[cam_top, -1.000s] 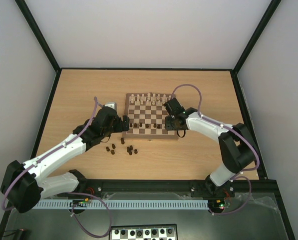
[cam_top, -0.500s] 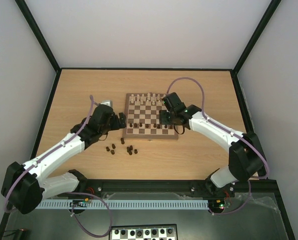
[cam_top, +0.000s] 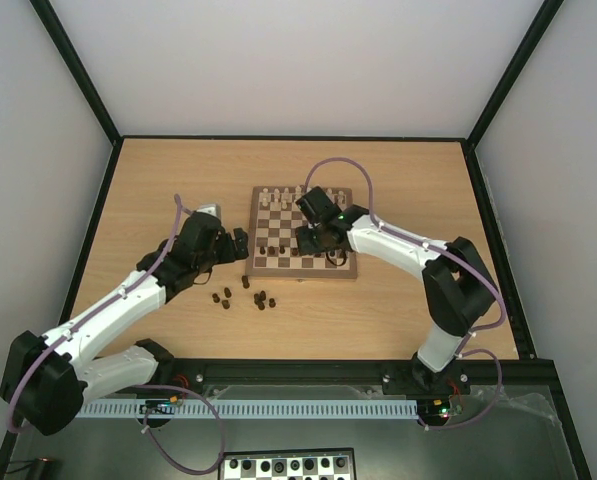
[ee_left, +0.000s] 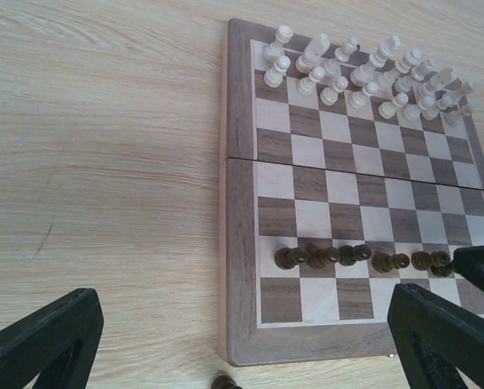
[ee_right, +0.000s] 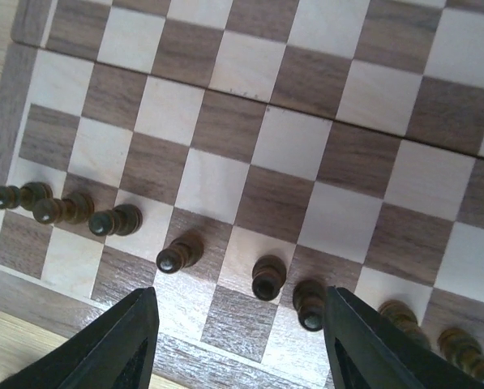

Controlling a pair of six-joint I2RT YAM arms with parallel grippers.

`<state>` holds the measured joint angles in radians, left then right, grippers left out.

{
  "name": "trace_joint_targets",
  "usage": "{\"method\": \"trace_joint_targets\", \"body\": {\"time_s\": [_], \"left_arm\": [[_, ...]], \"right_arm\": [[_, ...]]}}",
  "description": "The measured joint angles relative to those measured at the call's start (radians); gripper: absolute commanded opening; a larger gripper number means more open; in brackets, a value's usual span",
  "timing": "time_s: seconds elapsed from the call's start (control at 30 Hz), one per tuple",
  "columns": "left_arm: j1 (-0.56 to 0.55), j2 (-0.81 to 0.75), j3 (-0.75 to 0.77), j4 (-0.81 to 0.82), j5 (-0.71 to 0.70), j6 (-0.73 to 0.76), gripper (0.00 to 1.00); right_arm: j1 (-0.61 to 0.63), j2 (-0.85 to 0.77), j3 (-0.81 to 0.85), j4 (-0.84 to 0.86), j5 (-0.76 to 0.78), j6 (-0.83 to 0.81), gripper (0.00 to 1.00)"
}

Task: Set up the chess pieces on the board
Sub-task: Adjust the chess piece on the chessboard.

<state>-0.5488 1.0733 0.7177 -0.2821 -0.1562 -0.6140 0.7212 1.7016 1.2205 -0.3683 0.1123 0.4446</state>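
Observation:
The wooden board (cam_top: 300,226) lies mid-table, with a row of dark brown pawns (cam_top: 273,250) on its second near rank. In the left wrist view the board (ee_left: 240,243) shows the dark pawns (ee_left: 339,256). In the right wrist view the pawns (ee_right: 267,277) stand on the board (ee_right: 225,186). My right gripper (cam_top: 306,240) hovers open and empty over that pawn row (ee_right: 250,340). My left gripper (cam_top: 240,245) is open and empty just off the board's near left corner (ee_left: 242,348). Several loose dark pieces (cam_top: 246,294) lie on the table in front of the board.
Cream chessmen (cam_top: 298,195) fill the far two ranks and also show in the left wrist view (ee_left: 363,69). One loose dark piece (ee_left: 225,381) lies just off the board's near edge. Black frame rails border the table. A black-and-white board (cam_top: 288,466) sits below the arm bases.
My right gripper has moved left along the near side of the board, from its right edge to about its middle. My left gripper has drawn back slightly to the left.

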Motion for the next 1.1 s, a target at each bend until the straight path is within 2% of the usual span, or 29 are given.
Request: {"method": "trace_joint_targets", "body": {"time_s": [0.53, 0.87, 1.1], "left_arm": [[0.011, -0.001, -0.016, 0.004, 0.018, 0.001, 0.99], [0.026, -0.001, -0.018, 0.005, 0.025, 0.005, 1.0], [0.033, -0.008, -0.028, 0.008, 0.026, 0.005, 1.0]], "right_arm": [[0.037, 0.06, 0.013, -0.019, 0.004, 0.008, 0.49], [0.039, 0.083, 0.037, -0.02, 0.022, 0.013, 0.38], [0.039, 0.083, 0.046, -0.02, 0.04, 0.015, 0.39]]}}
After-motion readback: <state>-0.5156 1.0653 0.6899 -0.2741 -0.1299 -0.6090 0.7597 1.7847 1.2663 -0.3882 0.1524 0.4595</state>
